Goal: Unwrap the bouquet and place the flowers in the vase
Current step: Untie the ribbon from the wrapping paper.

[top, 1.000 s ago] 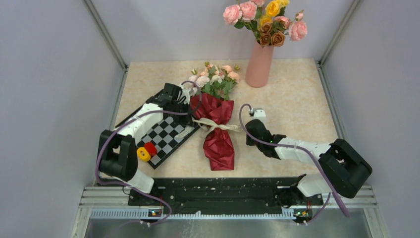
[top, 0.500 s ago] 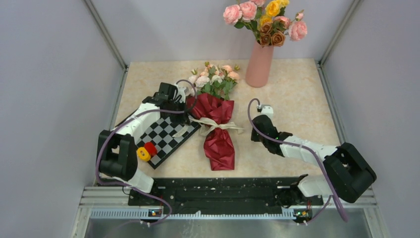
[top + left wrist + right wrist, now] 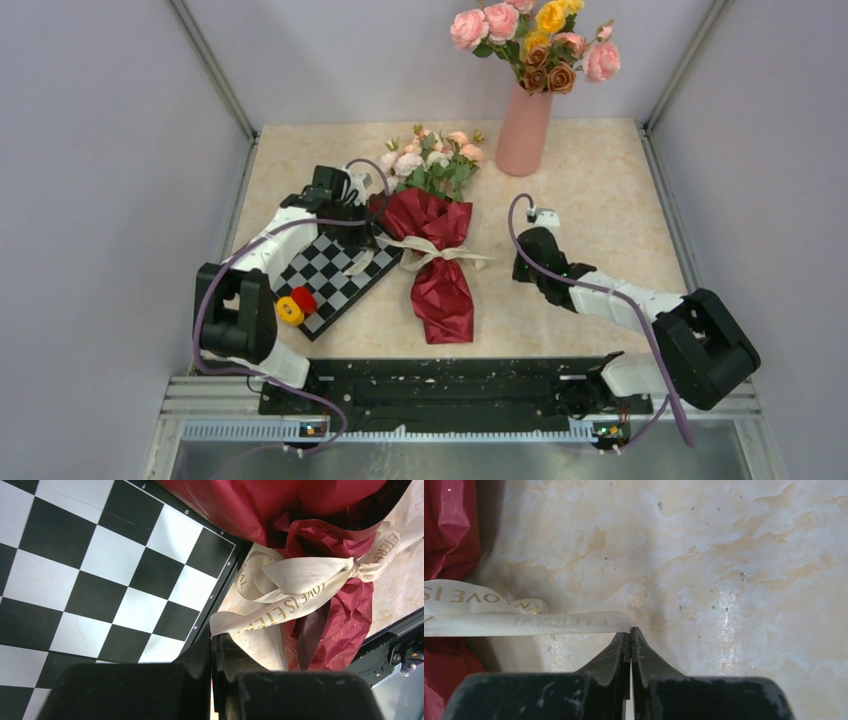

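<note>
Left gripper: closed at a ribbon tail.
Right gripper: closed likewise.
Risk: shallow pinch could slip, leaving knot tied.

Left hand closed, left arm reaching forward, right hand closed, right arm angled inward

Dk red bouquet, cream ribbon, blk/wht check board, pink vase.
</note>
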Robot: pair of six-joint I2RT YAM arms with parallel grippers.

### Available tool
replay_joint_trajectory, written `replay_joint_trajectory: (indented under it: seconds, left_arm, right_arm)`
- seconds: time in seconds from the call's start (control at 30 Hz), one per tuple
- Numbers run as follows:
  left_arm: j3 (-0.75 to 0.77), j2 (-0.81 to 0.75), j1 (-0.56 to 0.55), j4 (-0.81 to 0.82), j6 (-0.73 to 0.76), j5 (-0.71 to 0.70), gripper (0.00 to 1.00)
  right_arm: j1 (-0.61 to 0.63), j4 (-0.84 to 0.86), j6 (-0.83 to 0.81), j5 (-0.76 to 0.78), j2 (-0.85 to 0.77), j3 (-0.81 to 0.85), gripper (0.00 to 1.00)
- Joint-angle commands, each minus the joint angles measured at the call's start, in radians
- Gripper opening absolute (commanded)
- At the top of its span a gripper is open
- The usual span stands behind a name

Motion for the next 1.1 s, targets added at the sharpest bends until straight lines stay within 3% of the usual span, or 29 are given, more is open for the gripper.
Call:
replay_joint_trajectory:
  seconds: [0.0, 1.07]
  left_arm:
    - [-0.002, -0.032, 0.033, 0.024, -0.002, -0.019, 0.00]
    - [-0.006, -0.065, 0.241, 0.029, -0.003, -0.005, 0.00]
  right_arm:
    - [-0.033, -0.008, -0.025, 0.002, -0.030, 0.031, 0.00]
    - [-0.177, -0.044, -0.064, -0.048, -0.061, 0.021, 0.00]
